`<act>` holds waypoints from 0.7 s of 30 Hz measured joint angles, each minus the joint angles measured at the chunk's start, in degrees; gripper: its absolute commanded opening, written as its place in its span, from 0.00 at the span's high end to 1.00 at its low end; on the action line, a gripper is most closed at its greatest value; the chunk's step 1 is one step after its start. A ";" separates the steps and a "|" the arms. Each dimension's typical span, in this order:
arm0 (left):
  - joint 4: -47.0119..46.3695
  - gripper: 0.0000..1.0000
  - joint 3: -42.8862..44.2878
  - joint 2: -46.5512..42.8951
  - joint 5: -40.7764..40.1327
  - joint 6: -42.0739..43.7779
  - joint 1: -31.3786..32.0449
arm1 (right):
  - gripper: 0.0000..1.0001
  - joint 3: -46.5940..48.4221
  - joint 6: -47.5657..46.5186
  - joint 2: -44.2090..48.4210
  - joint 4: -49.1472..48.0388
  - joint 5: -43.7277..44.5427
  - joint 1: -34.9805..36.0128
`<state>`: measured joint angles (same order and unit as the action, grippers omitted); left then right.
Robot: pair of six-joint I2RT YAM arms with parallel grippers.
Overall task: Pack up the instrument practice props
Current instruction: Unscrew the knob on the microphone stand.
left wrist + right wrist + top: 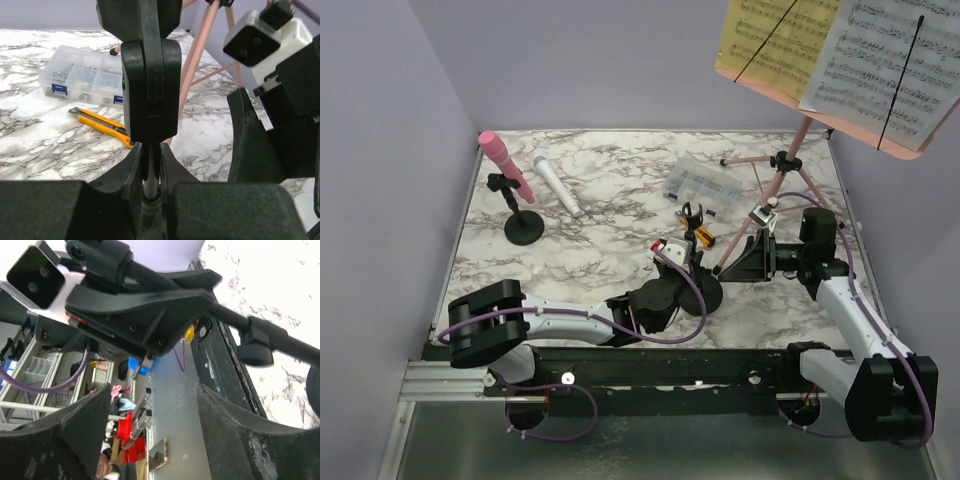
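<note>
left wrist view shows the left gripper [150, 172] pinched shut on the thin stem of a small black round-based mic holder [150, 85], probably to carry it off. the right gripper [152, 405] faces it, jaws spread and empty, perhaps to steady it. beyond, a pink microphone [505, 165] rests in a second black holder [523, 228], a white microphone [557, 187] beside it on the marble-patterned table [610, 250].
</note>
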<state>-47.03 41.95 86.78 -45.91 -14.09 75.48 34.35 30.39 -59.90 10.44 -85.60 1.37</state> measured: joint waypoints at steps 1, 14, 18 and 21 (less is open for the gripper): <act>0.00 1.00 0.00 0.00 0.00 0.00 0.00 | 0.31 -1.14 2.97 0.76 -2.47 -0.31 -0.37; 0.00 1.00 0.00 0.00 0.00 -0.11 0.00 | 0.45 -17.90 35.71 1.11 -22.64 2.36 -3.34; 0.00 1.00 0.02 0.00 0.00 -0.09 0.00 | 0.50 -17.73 40.41 -1.79 -24.48 5.03 -3.34; 0.00 1.00 0.04 0.00 0.00 -0.07 0.00 | 0.49 -17.59 43.34 -3.65 -24.96 6.25 -3.30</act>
<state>-47.03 42.00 86.78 -45.91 -14.15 75.48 16.75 73.73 -63.55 -14.52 -79.35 -1.93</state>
